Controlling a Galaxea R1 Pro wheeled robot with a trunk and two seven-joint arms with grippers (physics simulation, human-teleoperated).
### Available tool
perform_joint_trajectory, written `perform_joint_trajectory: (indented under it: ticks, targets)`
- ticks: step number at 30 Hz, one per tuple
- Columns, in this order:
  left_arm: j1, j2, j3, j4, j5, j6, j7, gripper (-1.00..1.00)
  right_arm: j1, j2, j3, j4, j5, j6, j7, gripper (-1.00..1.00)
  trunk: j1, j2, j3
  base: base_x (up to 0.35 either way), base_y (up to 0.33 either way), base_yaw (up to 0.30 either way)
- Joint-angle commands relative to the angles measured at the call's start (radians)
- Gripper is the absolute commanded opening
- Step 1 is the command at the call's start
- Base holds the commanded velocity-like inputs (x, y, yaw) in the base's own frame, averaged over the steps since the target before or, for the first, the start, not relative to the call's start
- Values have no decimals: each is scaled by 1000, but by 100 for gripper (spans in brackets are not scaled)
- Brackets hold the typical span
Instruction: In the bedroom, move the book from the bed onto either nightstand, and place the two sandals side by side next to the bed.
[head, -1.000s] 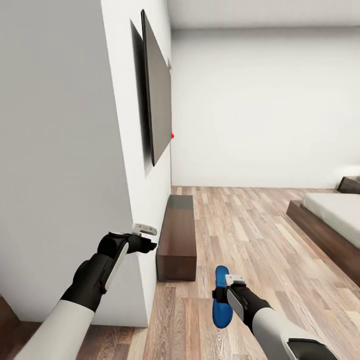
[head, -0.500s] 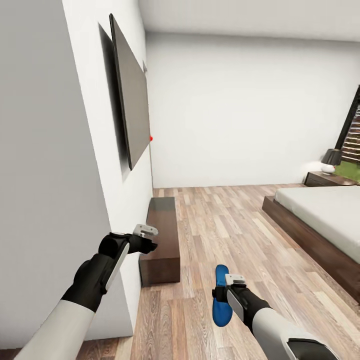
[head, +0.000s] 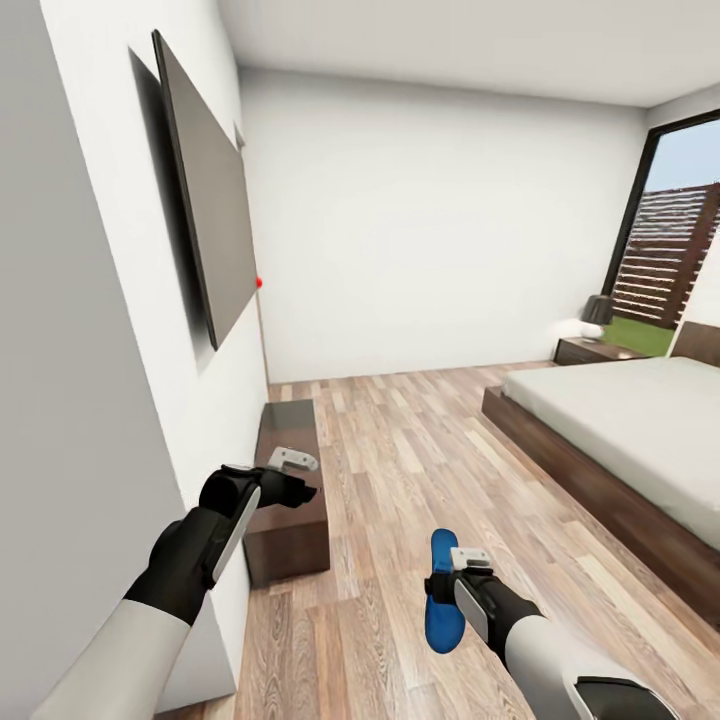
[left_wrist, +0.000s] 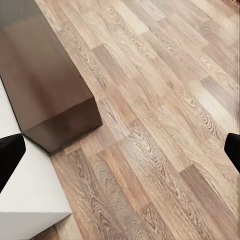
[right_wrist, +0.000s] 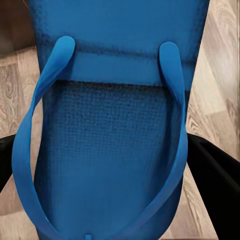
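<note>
Sandal (right_wrist: 107, 140) clamped between right fingers (right_wrist: 212, 177), straps visible up close; left fingers (left_wrist: 10, 157) spread wide.

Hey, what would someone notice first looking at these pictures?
Probably the bright blue sandal clamped in the right tool, low over the wood floor. Next, the big dark screen on the left wall, and the bed at right, with a nightstand by the window.

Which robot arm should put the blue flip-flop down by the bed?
Probably the right: its gripper already holds the sandal, and the bed lies on that side. The left gripper is open beside the wall.
</note>
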Motion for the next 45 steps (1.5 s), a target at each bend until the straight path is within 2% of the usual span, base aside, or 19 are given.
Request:
perform_joint_trajectory:
  ticks: [1,45]
  targets:
    - [0,0,0,-1,-4,3,-4,100,0,1,-8,-2,-1,4,-3,-100,0,-1,0,0,0,-270]
    - [0,0,-8,1,-7,-26,-5,100,1,1,-7,-2,-2,4,-2,-100,0,-1,33,0,0,-271]
